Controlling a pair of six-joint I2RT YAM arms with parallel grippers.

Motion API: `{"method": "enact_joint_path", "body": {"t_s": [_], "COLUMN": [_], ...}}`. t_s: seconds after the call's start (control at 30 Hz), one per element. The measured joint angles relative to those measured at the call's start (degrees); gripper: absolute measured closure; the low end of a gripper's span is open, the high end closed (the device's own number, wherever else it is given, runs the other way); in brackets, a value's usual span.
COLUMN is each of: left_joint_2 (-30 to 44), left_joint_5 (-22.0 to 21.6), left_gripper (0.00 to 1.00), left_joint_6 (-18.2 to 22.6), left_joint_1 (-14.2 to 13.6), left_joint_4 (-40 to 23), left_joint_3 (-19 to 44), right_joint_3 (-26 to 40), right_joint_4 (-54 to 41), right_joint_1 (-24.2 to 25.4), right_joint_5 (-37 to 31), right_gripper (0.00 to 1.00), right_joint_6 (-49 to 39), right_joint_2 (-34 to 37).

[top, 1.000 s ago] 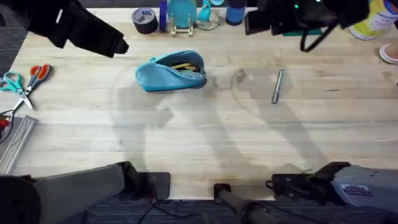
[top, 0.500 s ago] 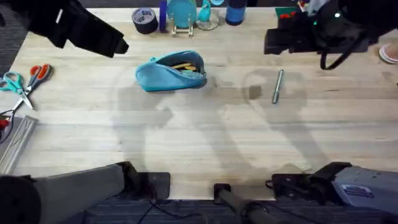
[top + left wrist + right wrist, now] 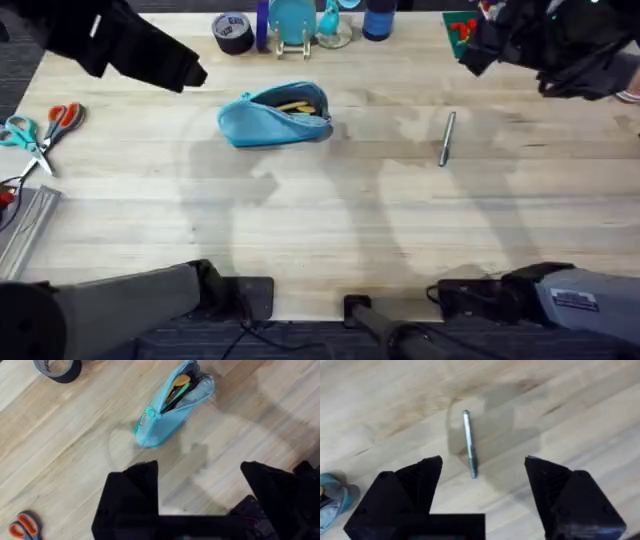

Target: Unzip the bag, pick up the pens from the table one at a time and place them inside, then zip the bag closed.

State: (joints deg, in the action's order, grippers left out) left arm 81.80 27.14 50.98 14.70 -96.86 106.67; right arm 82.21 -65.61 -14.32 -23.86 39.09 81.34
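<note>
The light blue pencil pouch [image 3: 275,115] lies unzipped on the desk [image 3: 330,220], its mouth gaping so a pen can drop in beside the yellow and green items already inside. The silver-grey pen [image 3: 446,138] lies well to the pouch's right, below the right gripper's [image 3: 482,477] spread fingers, apparently lined up for a pick. The left gripper [image 3: 200,485], also spread, hangs near the pouch; I cannot tell whether the black pen is among the contents.

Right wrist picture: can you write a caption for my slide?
Open right gripper hangs above the silver pen lying on the wooden table.
</note>
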Motion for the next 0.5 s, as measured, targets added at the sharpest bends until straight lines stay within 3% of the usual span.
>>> {"method": "enact_joint_path", "body": {"t_s": [0.5], "left_joint_2": [0.0], "left_joint_5": [0.0], "left_gripper": [0.006], "left_joint_6": [0.0], "left_joint_1": [0.0], "left_joint_4": [0.0], "left_joint_3": [0.0], "right_joint_3": [-19.9], "right_joint_4": [20.9], "right_joint_1": [1.4], "right_joint_5": [6.9], "right_gripper": [0.006], "right_joint_6": [0.2], "right_joint_2": [0.0]}}
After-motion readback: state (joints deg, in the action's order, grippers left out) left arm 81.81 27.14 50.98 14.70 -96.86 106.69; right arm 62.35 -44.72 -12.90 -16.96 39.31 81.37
